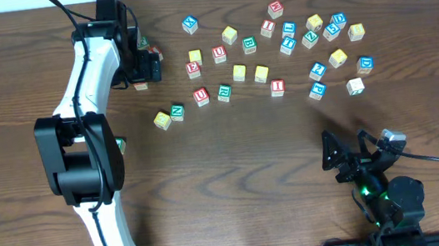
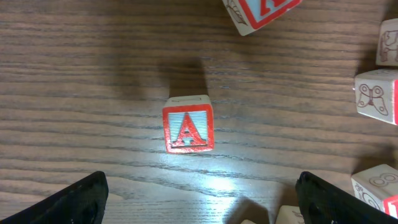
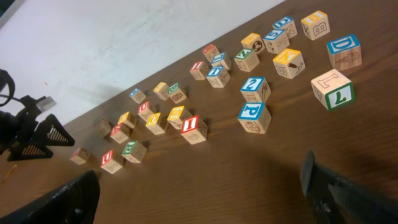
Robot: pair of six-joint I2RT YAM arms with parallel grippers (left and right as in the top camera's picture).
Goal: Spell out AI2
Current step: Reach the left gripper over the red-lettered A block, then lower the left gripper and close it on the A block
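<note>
Left tool (image 2: pixel 200 199) spread wide, one red A block (image 2: pixel 189 129) ahead

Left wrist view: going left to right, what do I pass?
Lower-left pincer finger → A block → red-bordered block cut by the top edge → butterfly block at the right edge. The other finger overlaps the right-hand blocks, so omitted.

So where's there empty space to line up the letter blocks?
Biggest bare patch: the wood below the blocks, between the left arm and right arm. Top right is crowded, blocks bunched close together. Some bare wood also rings the A block by the open left pincer.
</note>
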